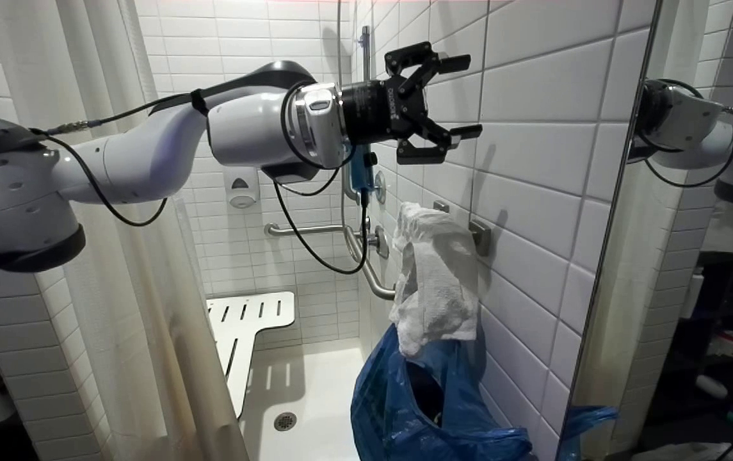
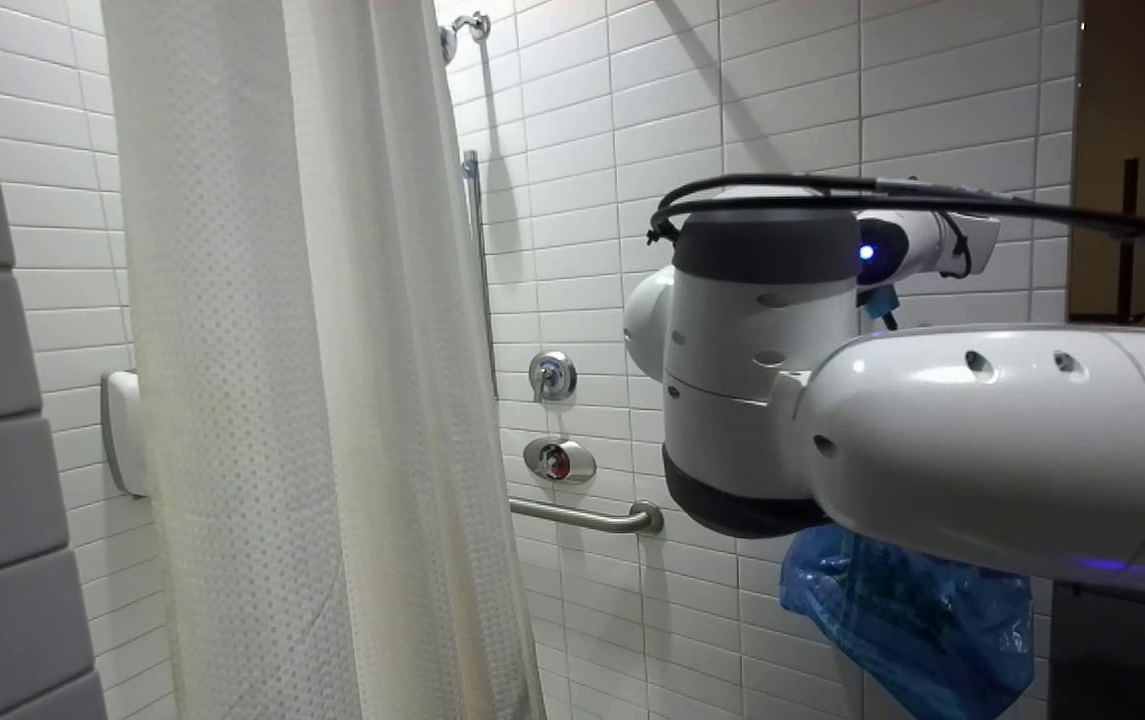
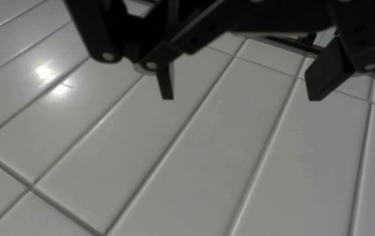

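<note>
My black gripper (image 1: 474, 96) is open and holds nothing. It reaches sideways toward the white tiled wall (image 1: 539, 153), its two fingers spread apart. In the wrist view the open gripper (image 3: 241, 99) comes in from the top, with bare tiles (image 3: 207, 147) between and below its fingers. I cannot tell whether a fingertip touches the wall. A white towel (image 1: 436, 275) hangs on the wall below the gripper. A blue plastic bag (image 1: 392, 403) hangs under the towel; it also shows below the arm in an exterior view (image 2: 932, 630), where the gripper is hidden behind the arm.
A pale shower curtain (image 1: 142, 288) hangs beside the arm. A metal hook plate (image 1: 480, 238) sits near the towel. A grab bar (image 1: 315, 229), a soap dispenser (image 1: 241, 189) and a white slatted seat (image 1: 238, 333) are farther back. A mirror (image 1: 654, 269) stands at the right.
</note>
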You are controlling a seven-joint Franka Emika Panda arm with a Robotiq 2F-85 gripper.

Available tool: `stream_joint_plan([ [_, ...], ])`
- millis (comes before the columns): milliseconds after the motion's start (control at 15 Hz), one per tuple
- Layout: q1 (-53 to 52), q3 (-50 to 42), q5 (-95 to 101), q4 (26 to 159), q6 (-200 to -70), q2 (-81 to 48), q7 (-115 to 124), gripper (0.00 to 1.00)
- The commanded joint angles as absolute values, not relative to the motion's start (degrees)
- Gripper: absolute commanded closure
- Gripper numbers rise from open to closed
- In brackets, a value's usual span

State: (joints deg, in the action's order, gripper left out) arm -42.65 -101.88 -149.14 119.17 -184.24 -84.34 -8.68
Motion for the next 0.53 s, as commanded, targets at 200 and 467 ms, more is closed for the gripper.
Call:
stream_joint_plan([
  [200, -48.4, -106.4, -149.1, 119.3, -186.2, -84.3, -8.9, 0.0],
  [467, -50.5, -107.7, -149.1, 119.6, -185.8, -84.3, -9.0, 0.0],
])
